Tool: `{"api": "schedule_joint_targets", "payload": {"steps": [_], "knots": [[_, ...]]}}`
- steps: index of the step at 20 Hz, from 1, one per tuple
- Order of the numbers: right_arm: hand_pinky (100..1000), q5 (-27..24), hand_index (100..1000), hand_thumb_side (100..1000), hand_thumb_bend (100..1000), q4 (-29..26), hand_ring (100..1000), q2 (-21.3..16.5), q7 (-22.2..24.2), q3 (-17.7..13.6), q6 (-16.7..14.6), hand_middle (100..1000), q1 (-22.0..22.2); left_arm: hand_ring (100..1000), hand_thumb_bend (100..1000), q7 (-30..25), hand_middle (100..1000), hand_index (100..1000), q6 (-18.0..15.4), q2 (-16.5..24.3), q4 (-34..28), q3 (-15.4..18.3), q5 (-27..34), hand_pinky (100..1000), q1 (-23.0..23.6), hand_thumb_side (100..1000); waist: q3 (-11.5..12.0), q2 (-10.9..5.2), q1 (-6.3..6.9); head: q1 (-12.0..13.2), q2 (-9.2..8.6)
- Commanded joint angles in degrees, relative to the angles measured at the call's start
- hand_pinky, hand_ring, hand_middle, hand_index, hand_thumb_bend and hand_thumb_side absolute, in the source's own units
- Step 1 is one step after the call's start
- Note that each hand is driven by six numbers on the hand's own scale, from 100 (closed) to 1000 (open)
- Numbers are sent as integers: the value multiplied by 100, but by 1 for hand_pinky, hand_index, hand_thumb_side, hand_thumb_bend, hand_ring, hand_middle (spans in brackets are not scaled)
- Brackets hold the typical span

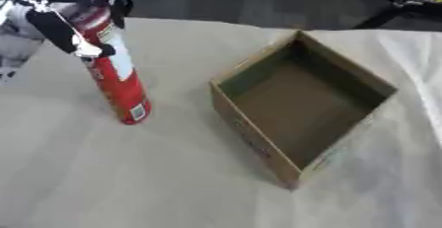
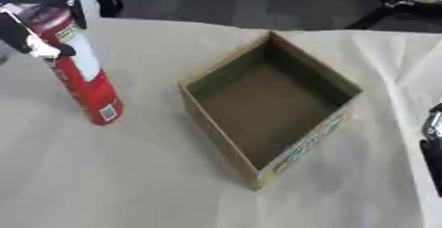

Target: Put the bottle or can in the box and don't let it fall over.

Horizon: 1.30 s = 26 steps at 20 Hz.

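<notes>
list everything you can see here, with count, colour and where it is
can: 1, red with a white label, tall and slim, left of the box, tilted, top held by the left robot hand
box: 1, brown cardboard, open top, nothing inside, centre of the table
table cover: 1, beige, wrinkled, under everything
dark furniture legs: dark, on the floor beyond the table's far right edge
left robot hand: 1, black and silver, upper left, fingers curled round the can's top
right robot hand: 1, black, only a sliver at the right edge of the right eye view

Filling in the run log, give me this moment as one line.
left hand: shut on red can | can: upright on table, outside box | box: open, empty | right hand: idle at right edge
</notes>
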Motion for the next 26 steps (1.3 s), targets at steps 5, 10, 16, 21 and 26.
{"api": "schedule_joint_targets", "payload": {"steps": [5,10,16,21,26], "knots": [[380,-23,961,618,100,-101,738,-63,-18,-44,-19,939,-40,571,409,-619,344,430,-616,173,-213,221,-36,370,-174,100,-1,-105,30,13,-69],[382,-24,962,620,100,-101,738,-62,-27,-49,-24,938,-39,555,449,-619,314,409,-605,168,-288,276,-81,350,-215,100,0,-116,46,13,-66],[382,-21,961,620,100,-101,738,-63,-42,-54,-34,936,-27,544,458,-619,306,401,-599,156,-378,346,-54,329,-267,100,1,-128,67,-2,-44],[383,-17,961,621,100,-101,738,-71,-56,-60,-35,936,-15,524,459,-619,297,393,-531,88,-543,374,135,295,-426,100,29,-146,90,-25,10],[383,-17,962,622,100,-101,738,-73,-72,-58,-47,936,-13,492,482,-619,271,376,-480,52,-620,393,207,216,-491,100,31,-156,118,-28,23]]}}
